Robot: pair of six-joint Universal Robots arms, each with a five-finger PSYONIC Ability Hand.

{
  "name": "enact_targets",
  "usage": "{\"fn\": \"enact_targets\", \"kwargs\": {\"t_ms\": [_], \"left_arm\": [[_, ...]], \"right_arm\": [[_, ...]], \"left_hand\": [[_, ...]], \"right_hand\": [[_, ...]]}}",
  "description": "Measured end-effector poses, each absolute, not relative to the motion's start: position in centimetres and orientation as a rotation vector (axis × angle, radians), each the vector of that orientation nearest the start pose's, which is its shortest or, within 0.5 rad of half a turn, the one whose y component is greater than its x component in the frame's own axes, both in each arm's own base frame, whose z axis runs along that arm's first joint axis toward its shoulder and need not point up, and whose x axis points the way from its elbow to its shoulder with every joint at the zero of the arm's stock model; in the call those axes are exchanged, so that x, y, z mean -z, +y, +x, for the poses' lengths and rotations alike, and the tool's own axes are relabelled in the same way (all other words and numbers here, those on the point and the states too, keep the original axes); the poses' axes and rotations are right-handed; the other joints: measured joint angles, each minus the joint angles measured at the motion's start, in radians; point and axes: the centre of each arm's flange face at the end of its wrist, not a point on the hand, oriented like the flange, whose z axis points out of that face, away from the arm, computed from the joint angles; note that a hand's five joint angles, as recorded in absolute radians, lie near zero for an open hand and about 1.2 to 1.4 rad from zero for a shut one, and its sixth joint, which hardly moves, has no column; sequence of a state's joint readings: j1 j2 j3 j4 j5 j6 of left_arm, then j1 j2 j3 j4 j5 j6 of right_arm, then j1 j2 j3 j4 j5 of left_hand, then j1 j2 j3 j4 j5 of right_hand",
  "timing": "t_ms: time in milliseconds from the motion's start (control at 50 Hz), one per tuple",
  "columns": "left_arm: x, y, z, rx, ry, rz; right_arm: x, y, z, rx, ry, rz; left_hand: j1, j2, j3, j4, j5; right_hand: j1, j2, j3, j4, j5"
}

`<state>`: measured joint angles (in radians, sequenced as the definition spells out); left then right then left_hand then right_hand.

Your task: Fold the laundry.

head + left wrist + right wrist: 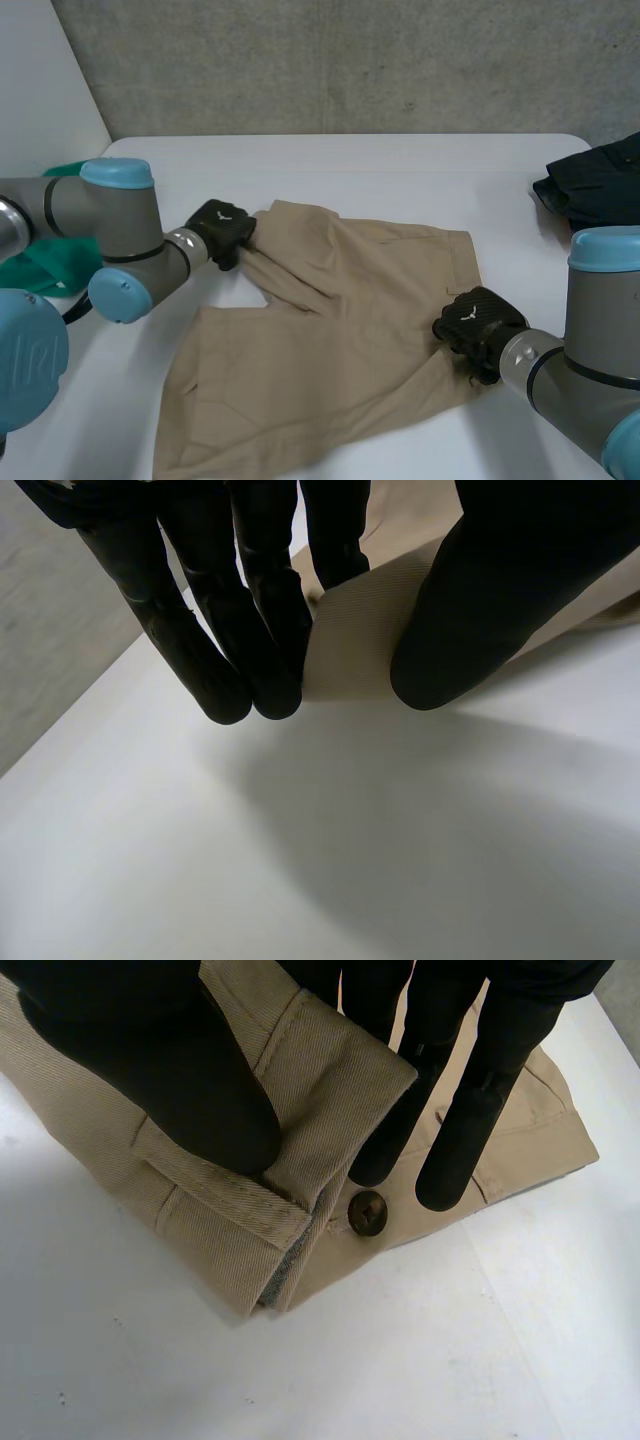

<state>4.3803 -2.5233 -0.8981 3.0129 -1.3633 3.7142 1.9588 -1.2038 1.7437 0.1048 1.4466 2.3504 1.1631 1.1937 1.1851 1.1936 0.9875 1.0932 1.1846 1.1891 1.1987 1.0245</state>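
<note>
Loosely rumpled tan twill trousers; round brown button showing.

White counter, smooth and plain, with rounded far corners. Behind, a rough grey concrete wall. Near the right edge of the counter, a crumpled dark garment. At the left edge, a bunched green cloth, partly hidden.

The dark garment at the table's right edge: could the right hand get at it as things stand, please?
Probably not yet: the right hand is shut on the khaki trousers' waistband by the button and must let go first. Bare table lies between it and the dark garment.
</note>
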Motion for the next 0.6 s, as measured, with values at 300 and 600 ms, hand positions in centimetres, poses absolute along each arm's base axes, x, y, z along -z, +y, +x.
{"fn": "enact_targets", "kwargs": {"t_ms": [300,600], "left_arm": [[-12.9,-37.8,-24.9,1.519,2.141,1.1],[-15.6,-35.7,-25.8,1.701,2.264,1.112]], "right_arm": [[-14.6,-21.2,24.7,1.439,2.32,-1.689],[-14.7,-21.0,24.6,1.441,2.323,-1.691]], "left_hand": [[-0.265,-0.256,-0.249,-0.255,-0.222],[-0.584,-0.618,-0.614,-0.612,-0.584]], "right_hand": [[0.0,0.0,0.0,0.0,0.0],[0.0,0.0,0.0,0.0,0.0]]}}
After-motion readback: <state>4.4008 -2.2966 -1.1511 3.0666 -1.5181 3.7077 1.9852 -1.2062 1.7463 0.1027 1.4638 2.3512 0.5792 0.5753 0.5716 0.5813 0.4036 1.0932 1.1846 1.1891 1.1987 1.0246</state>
